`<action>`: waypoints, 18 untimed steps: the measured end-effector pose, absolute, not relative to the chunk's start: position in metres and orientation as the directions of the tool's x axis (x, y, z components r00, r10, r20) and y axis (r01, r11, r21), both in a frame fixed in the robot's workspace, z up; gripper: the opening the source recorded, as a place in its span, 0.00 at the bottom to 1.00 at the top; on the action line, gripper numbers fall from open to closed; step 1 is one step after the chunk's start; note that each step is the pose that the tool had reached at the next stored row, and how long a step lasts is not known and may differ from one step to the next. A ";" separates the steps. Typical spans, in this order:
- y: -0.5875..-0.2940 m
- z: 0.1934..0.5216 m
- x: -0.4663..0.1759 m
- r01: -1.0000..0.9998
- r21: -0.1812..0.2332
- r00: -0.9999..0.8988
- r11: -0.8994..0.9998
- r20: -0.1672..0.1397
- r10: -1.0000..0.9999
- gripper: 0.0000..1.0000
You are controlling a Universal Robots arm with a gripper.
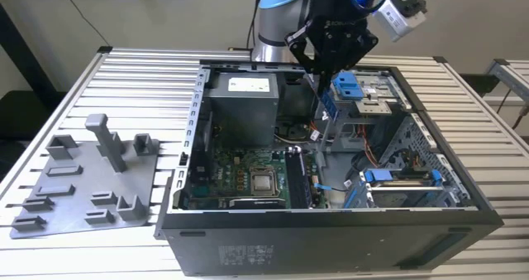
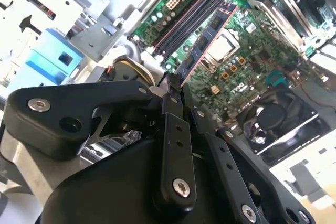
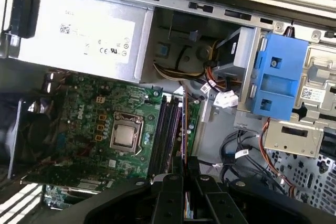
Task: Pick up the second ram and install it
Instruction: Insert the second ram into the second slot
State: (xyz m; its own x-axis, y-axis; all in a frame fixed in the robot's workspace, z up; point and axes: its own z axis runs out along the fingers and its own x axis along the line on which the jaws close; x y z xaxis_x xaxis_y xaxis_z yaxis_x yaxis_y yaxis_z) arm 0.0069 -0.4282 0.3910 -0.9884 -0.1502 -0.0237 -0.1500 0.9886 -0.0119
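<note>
My gripper (image 1: 316,74) hangs over the open computer case (image 1: 190,168) and is shut on the second ram (image 1: 323,100), a thin dark stick hanging below the fingers. In the second wrist view the black fingers (image 2: 173,129) pinch the middle of the ram (image 2: 212,30), which shows black chips and a reddish edge. In the first wrist view the ram (image 3: 184,129) appears edge-on, above the motherboard's dark memory slots (image 3: 165,129) and beside the square silver processor (image 3: 126,135). It hangs above the board, clear of the slots.
A grey fixture plate (image 1: 91,181) with upright posts lies at the exterior view's left. Inside the case are the power supply (image 1: 244,103), a blue bracket (image 1: 347,85), loose cables (image 3: 236,156), a drive cage (image 1: 397,181) and a black fan (image 2: 273,119).
</note>
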 end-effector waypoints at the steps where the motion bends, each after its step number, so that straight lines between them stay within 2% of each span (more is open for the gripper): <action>1: -0.428 0.391 0.007 -0.135 -0.012 -0.990 0.991 -0.023 -0.136 0.14; 18: -0.428 0.385 0.007 0.069 -0.012 -0.997 0.998 -0.021 0.068 0.14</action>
State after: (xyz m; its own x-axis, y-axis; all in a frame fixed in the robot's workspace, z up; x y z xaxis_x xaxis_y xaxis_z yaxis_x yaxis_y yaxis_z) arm 0.0069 -0.4282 0.3851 -0.9974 0.0685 -0.0205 0.0687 0.9976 -0.0118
